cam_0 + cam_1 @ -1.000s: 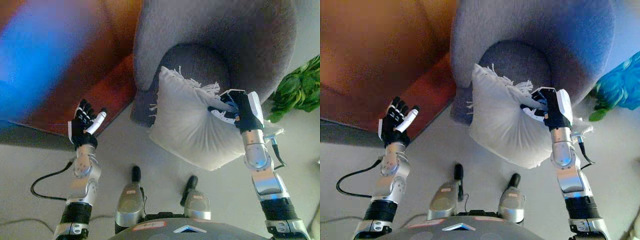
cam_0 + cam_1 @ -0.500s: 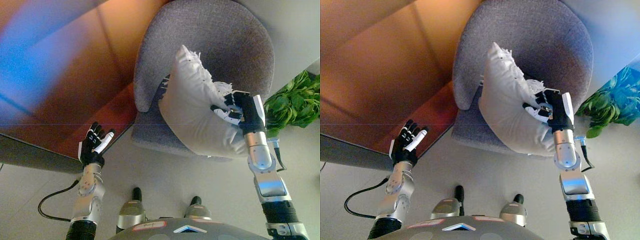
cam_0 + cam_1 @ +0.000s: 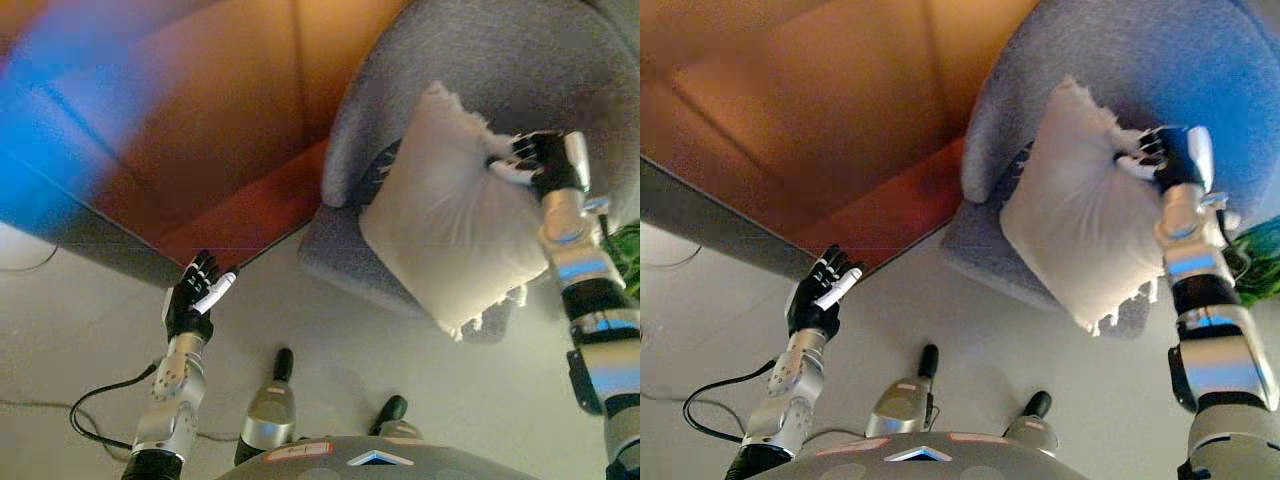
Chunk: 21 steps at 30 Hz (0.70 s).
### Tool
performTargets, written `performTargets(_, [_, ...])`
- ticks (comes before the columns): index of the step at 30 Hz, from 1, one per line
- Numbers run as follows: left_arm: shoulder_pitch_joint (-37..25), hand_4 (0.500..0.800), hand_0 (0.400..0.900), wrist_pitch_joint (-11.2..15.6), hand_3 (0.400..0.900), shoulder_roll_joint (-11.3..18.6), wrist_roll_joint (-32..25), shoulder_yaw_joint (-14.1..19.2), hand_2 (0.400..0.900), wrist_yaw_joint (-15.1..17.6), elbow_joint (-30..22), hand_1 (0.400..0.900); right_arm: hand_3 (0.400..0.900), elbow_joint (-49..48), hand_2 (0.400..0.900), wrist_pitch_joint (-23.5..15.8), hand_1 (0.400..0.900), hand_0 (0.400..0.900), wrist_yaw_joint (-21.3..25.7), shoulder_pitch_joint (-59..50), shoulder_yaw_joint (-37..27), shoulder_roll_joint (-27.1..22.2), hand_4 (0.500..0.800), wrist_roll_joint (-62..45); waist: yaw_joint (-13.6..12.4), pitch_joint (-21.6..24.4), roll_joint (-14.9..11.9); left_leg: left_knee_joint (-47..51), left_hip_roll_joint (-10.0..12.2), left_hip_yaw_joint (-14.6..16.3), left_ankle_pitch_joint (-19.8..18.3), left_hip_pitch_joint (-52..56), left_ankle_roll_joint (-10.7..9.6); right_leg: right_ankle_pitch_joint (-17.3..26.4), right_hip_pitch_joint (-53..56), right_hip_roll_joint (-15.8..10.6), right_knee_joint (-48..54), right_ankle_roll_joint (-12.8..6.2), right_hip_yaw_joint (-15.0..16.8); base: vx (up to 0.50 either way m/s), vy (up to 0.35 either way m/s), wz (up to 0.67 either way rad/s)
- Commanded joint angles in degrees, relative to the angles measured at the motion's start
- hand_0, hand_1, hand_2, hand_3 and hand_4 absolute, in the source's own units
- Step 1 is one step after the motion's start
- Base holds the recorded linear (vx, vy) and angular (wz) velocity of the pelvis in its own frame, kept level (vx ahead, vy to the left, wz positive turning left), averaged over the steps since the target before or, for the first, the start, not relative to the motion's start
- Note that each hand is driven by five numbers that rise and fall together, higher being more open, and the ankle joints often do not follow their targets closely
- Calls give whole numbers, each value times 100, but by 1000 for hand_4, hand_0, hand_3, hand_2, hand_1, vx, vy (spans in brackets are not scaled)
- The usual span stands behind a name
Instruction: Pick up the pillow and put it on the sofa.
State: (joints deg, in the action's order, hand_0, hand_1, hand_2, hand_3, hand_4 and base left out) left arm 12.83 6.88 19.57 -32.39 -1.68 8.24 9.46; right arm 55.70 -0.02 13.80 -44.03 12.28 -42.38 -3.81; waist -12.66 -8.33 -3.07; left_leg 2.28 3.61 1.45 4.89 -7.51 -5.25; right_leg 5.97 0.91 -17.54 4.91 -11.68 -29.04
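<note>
White fringed pillow [image 3: 452, 210] hangs in front of the grey sofa [image 3: 500, 60] seat, pinched at its upper right edge by the right hand [image 3: 541, 162], fingers curled into the cloth. Its long axis runs tilted from upper left to lower right. The left hand [image 3: 196, 304] is raised over the floor [image 3: 80, 330], fingers straight and empty.

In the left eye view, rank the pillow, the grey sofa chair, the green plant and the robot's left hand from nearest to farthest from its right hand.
From the right hand:
1. Pillow, gripped by that hand at its upper edge.
2. Grey sofa chair, right behind the pillow.
3. Green plant, at the right edge below the hand.
4. Left hand, far across at lower left.
</note>
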Motion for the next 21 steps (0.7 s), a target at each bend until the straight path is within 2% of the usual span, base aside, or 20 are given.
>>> performTargets(1, [-504, 800, 900, 571, 900, 424, -58, -152, 900, 1, -875, 900, 900, -10, 900, -344, 900, 900, 655, -1898, 409, -651, 800, -498, -185, 32, -112, 17, 227, 71, -66, -31, -205, 476, 12, -378, -98, -307, 37, 44, 18, 3])
performTargets(6, [-516, 800, 900, 547, 900, 377, -17, -199, 900, 73, -894, 900, 900, 24, 900, -294, 900, 900, 707, -2081, 538, -607, 800, -501, -125, 64, -71, 76, 196, 9, -81, 75, -192, 388, 152, -356, -73, -297, 15, 50, 14, -1])
performTargets(11, [-499, 800, 900, 490, 900, 310, 83, -165, 900, 117, -841, 900, 900, -826, 900, -465, 900, 900, 893, -1437, 104, -372, 800, -609, 14, 167, -63, 43, 176, 36, -201, 275, -161, 347, 357, -385, -74, -298, 51, 43, 19, -12])
performTargets(12, [-532, 800, 900, 442, 900, 256, 152, -129, 900, 97, -798, 900, 900, -1500, 900, -576, 900, 900, 911, -871, -223, -144, 800, -661, 149, 213, -38, 4, 181, 88, -280, 386, -149, 329, 416, -406, -83, -294, 109, 29, 23, -18])
performTargets(15, [-521, 800, 900, 401, 900, 215, 210, -97, 900, 103, -736, 900, 900, -2129, 900, -662, 900, 900, 859, -213, -586, 122, 800, -729, 247, 284, -58, -33, 164, 149, -324, 447, -120, 335, 447, -440, -79, -297, 148, 36, 18, -21])
performTargets(17, [-539, 800, 900, 337, 900, 169, 303, 38, 900, 18, -684, 900, 900, -3103, 900, -777, 900, 900, 621, 770, -1019, 423, 800, -711, 435, 344, -22, -61, 201, 259, -383, 566, -128, 286, 487, -446, -87, -286, 223, 19, -1, -23])
performTargets(18, [-524, 800, 900, 337, 900, 191, 303, 21, 900, 17, -685, 900, 900, -3173, 900, -748, 900, 900, 619, 849, -1068, 441, 800, -695, 412, 356, -38, -61, 203, 264, -386, 576, -129, 283, 492, -446, -88, -286, 228, 16, -9, -32])
performTargets(19, [-523, 800, 900, 275, 900, 99, 354, 118, 900, -49, -640, 900, 900, -3774, 900, -850, 900, 900, 425, 1531, -1390, 721, 800, -729, 574, 378, 1, -73, 247, 341, -416, 654, -133, 243, 515, -444, -87, -277, 272, 5, -11, -27])
performTargets(21, [-497, 800, 900, 241, 900, 29, 423, 192, 900, -77, -614, 900, 900, -4405, 900, -913, 900, 900, 247, 2151, -1667, 1030, 800, -708, 685, 410, 18, -78, 289, 413, -450, 747, -137, 204, 534, -430, -83, -265, 339, -4, -20, -28])
